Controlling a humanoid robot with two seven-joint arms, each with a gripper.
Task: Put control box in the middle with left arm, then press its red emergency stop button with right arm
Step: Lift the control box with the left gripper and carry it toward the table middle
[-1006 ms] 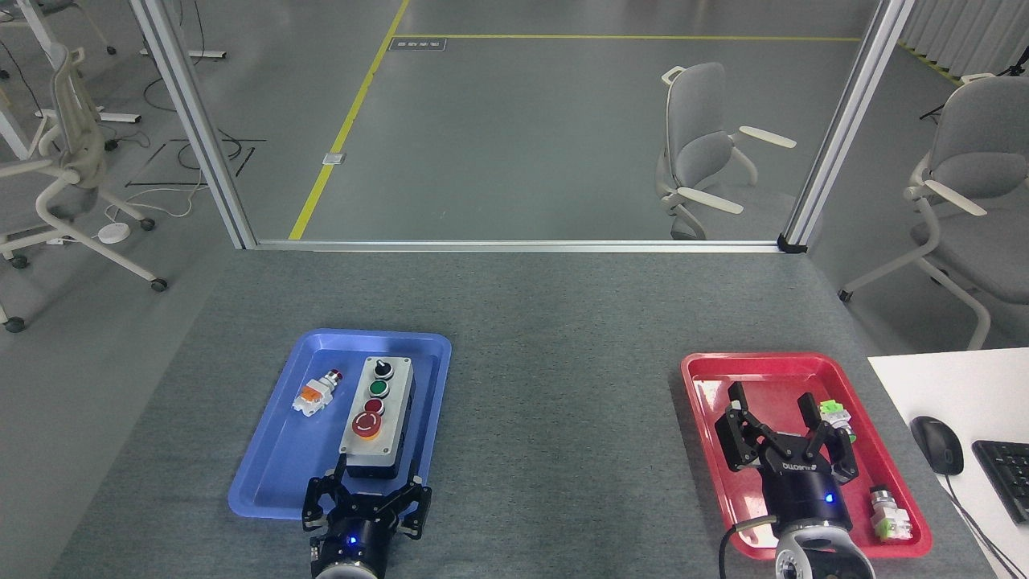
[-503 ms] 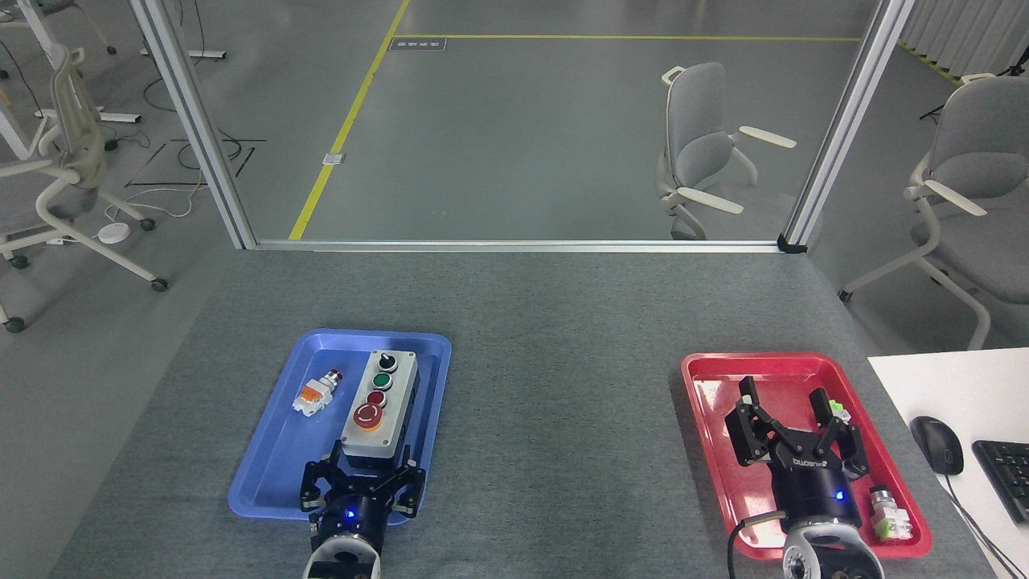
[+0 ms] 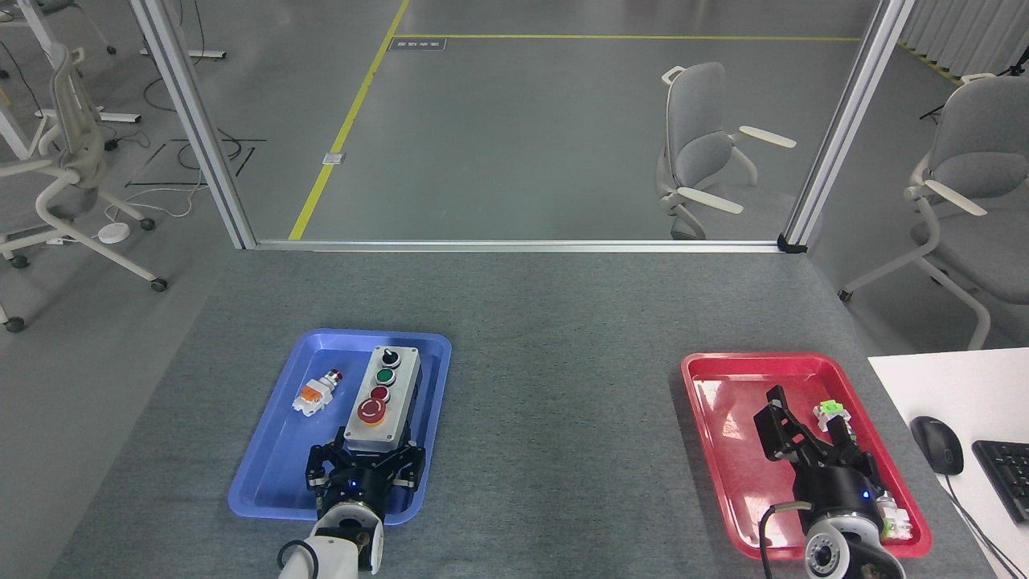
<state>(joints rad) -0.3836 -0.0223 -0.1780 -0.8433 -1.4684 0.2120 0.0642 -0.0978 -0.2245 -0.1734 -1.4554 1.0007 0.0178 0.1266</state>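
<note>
Still control box (image 3: 383,397) inside blue tray (image 3: 265,474)

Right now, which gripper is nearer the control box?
Left. The left gripper is at the control box's near end, jaws around it. The right gripper is far off, over the red tray.

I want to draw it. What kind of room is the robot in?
Probably a robot lab or workshop: a grey work table with a metal frame, yellow floor lines, and office chairs.
</note>
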